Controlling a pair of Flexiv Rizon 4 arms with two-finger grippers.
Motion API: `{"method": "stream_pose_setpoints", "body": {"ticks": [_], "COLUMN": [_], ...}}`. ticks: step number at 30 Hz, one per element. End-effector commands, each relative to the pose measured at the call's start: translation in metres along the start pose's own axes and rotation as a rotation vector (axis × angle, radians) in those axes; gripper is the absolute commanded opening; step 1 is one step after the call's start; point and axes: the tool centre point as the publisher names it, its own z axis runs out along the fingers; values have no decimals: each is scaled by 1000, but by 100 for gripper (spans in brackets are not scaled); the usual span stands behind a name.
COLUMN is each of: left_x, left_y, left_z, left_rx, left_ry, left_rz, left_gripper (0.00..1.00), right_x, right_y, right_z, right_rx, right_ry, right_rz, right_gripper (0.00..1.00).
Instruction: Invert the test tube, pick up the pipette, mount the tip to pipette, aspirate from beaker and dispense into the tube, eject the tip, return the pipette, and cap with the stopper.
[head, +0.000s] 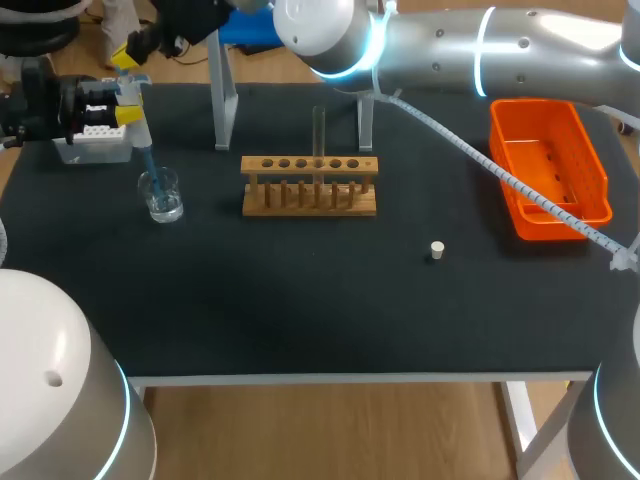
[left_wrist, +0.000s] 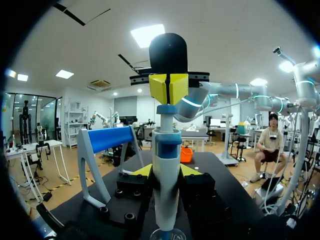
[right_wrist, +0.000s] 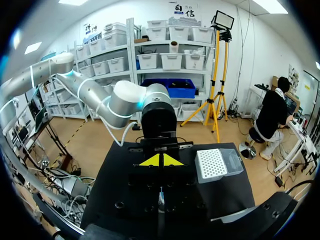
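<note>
Left side: pipette (head: 137, 125) tip dips into beaker (head: 162, 196), tip box (head: 92, 146) just behind. Test tube (head: 319, 130) upright in wooden rack (head: 310, 186). Stopper (head: 437, 250) on counter (head: 300, 290); orange bin (head: 548, 172) far right.

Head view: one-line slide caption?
Left gripper holds the pipette, tip in the beaker, right gripper above it; test tube stands in the rack.

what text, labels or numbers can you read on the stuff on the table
None can be read. The pipette, beaker, tip box, wooden test tube rack, orange tray and stopper show no legible print in any view; any markings are too small or blurred.
</note>
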Motion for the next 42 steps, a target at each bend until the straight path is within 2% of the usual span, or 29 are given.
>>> {"method": "stream_pose_setpoints", "body": {"ticks": [1, 26, 34, 35, 36, 37, 38, 42], "left_x": [-2, -2, -2, -2, -2, -2, -2, -2], "left_y": [-3, -3, -3, -3, -3, -3, -3, -3], "left_z": [-1, -1, -1, -1, -1, -1, -1, -1], "left_rx": [4, 4, 4, 4, 4, 4, 4, 4], "left_ry": [5, 5, 5, 5, 5, 5, 5, 5], "left_rz": [2, 2, 2, 2, 2, 2, 2, 2], "left_gripper": [0, 0, 0, 0, 0, 0, 0, 0], "right_x": [0, 4, 8, 9, 9, 9, 10, 10], "right_y": [-4, -19, 12, 16, 19, 21, 23, 22], "right_z": [3, 8, -18, -23, -29, -34, -40, -69], "right_rx": [10, 36, -26, -33, -39, -43, -45, -48], "right_ry": [4, 16, 11, 9, 2, -2, -2, -7], "right_rz": [2, 13, -45, -51, -60, -69, -79, -113], "right_gripper": [0, 0, 0, 10, 39, 84, 100, 100]}}
